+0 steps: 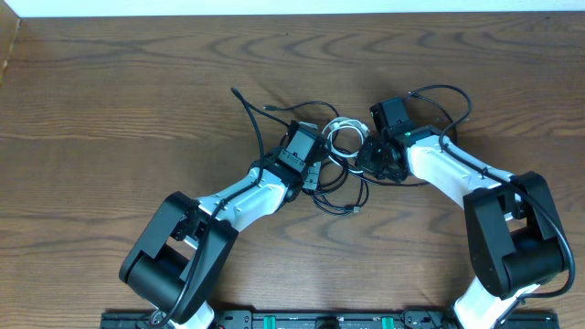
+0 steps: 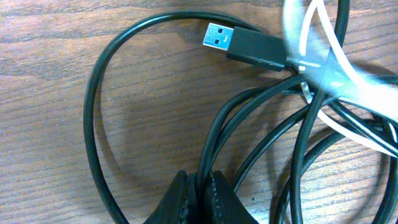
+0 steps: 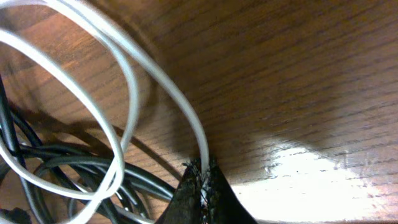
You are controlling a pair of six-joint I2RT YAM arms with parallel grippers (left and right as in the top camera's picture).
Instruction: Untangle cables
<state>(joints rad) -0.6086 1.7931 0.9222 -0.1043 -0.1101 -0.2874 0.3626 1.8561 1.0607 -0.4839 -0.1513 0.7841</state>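
A tangle of thin cables lies at the table's middle: black cables looping around a coiled white cable. My left gripper is shut on a black cable, which runs up between its fingers. A black plug with a blue USB tip lies ahead of it, under the blurred white cable. My right gripper is shut on the white cable, pinched between its fingertips. Its loops hang over the black cables.
One black cable end trails toward the upper left, another loop arcs behind the right arm. The thicker arm cables run along both arms. The wooden table stretches out on all sides.
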